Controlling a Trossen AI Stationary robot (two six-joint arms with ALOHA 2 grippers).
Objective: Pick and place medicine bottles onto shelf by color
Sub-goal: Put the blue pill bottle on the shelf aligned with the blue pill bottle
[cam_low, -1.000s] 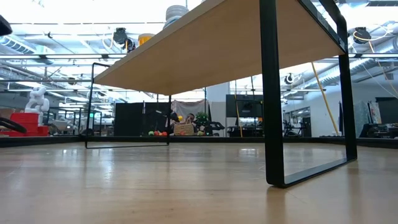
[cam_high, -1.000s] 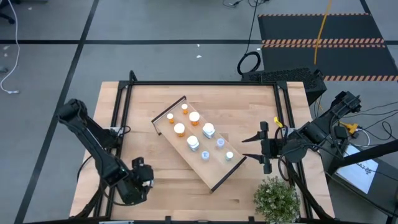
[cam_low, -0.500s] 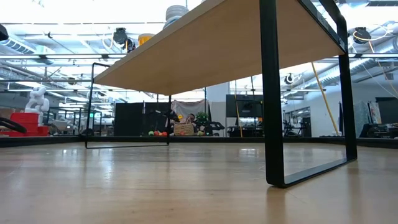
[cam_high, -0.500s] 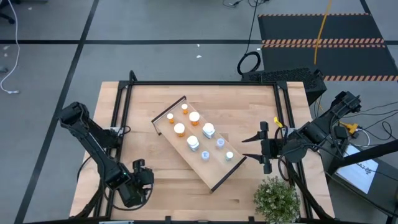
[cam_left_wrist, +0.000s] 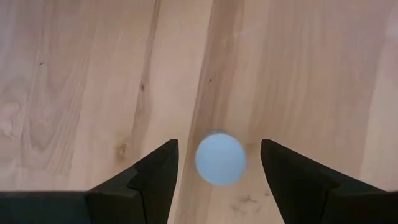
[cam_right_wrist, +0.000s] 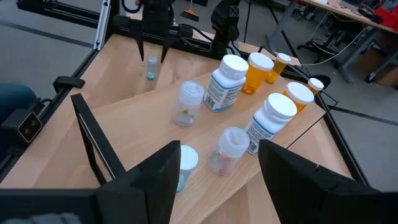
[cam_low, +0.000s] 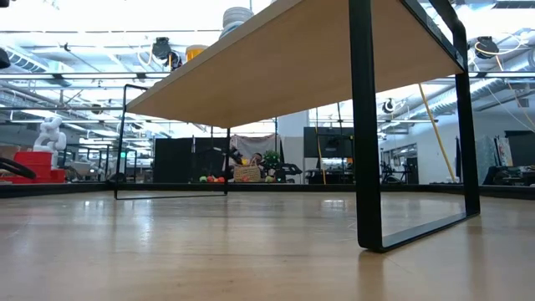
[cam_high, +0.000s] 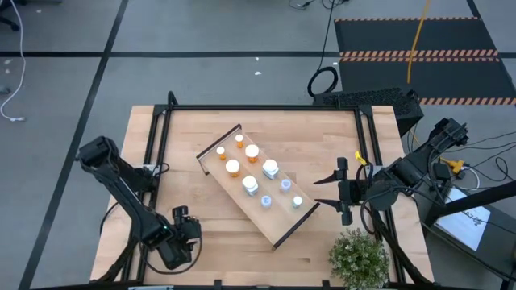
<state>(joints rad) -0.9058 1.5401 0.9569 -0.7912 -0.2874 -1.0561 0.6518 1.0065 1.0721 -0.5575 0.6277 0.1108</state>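
in the left wrist view the small bottle (cam_left_wrist: 220,158) shows only its pale round cap, blurred, its body hidden beneath. in the low view the shelf (cam_low: 276,67) shows just its underside, its bottles hidden but for two tops, and the high view leaves the bottle labels too small to read

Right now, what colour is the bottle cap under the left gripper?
Pale blue-white cap, between the open left gripper fingers; left wrist view shows it best.

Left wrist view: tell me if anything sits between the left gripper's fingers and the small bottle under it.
Nothing visible does. The left gripper hangs open straight above the small bottle, whose pale cap shows between the two fingers with only bare table around it.
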